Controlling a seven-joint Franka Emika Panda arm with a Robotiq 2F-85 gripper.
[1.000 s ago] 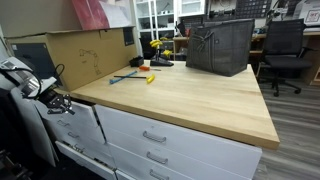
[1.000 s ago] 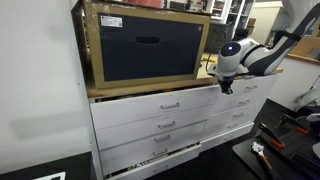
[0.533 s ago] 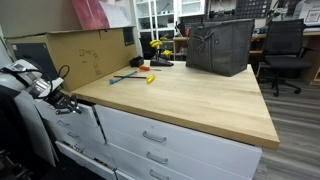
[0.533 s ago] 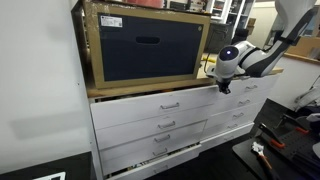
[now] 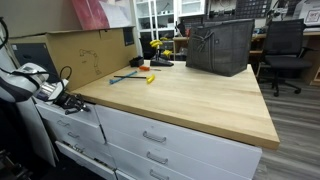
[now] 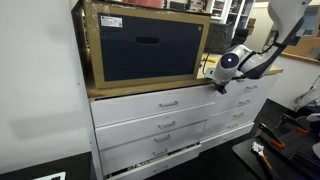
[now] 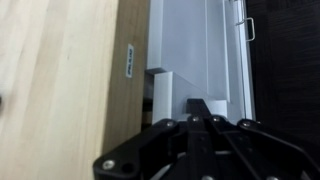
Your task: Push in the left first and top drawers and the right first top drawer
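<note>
The narrow top drawer (image 5: 84, 122) stands slightly out beneath the corner of the wooden surface (image 5: 190, 100), with the gripper (image 5: 73, 101), jaws seemingly together, at its upper edge. Pushing that high, it may slip onto the surface or jam the drawer askew.

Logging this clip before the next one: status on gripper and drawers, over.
Gripper shut, at narrow top drawer beside the seam. Contact unclear. Lower wide drawer ajar. Nothing blocking.
</note>
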